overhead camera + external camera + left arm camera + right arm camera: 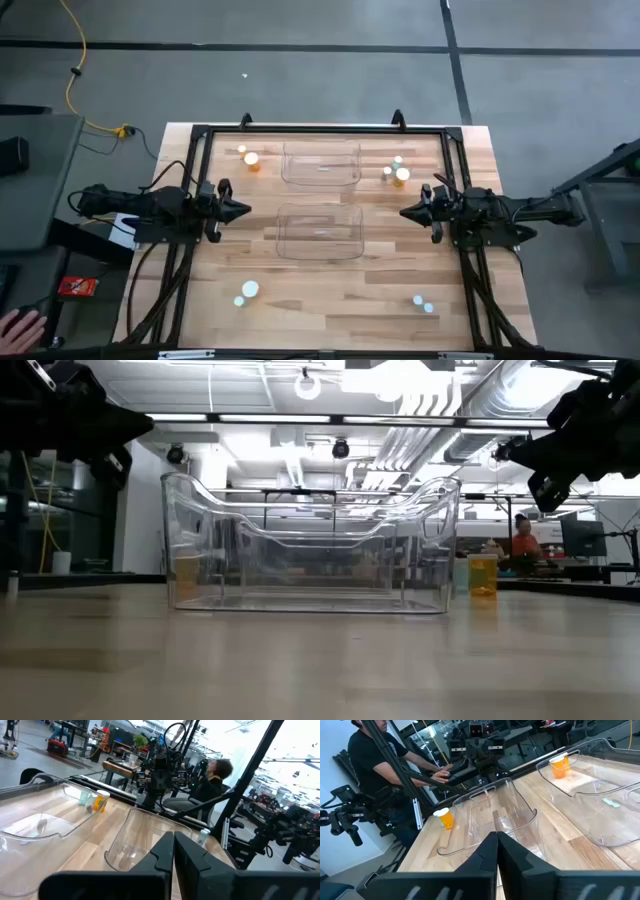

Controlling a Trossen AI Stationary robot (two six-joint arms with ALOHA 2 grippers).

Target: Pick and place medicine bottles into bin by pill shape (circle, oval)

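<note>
Here, table: we see a pale wooden table (330,300) with a black frame along its edges.
Bins: two clear plastic bins lie in the middle; the far bin (321,163) sits toward the back, the near bin (319,232) closer to the front, and we see no bottle in either.
Left gripper: the left gripper (240,210) hovers just left of the near bin, its fingers pressed together and grasping nothing.
Right gripper: the right gripper (407,211) hovers just right of the near bin, its fingers likewise clenched on nothing.
Medicine bottles: we count two orange bottles (251,160) left of the far bin, a cluster (397,174) to its right, a larger and a smaller bottle (248,290) at front left, and a small pair (423,302) at front right.
</note>
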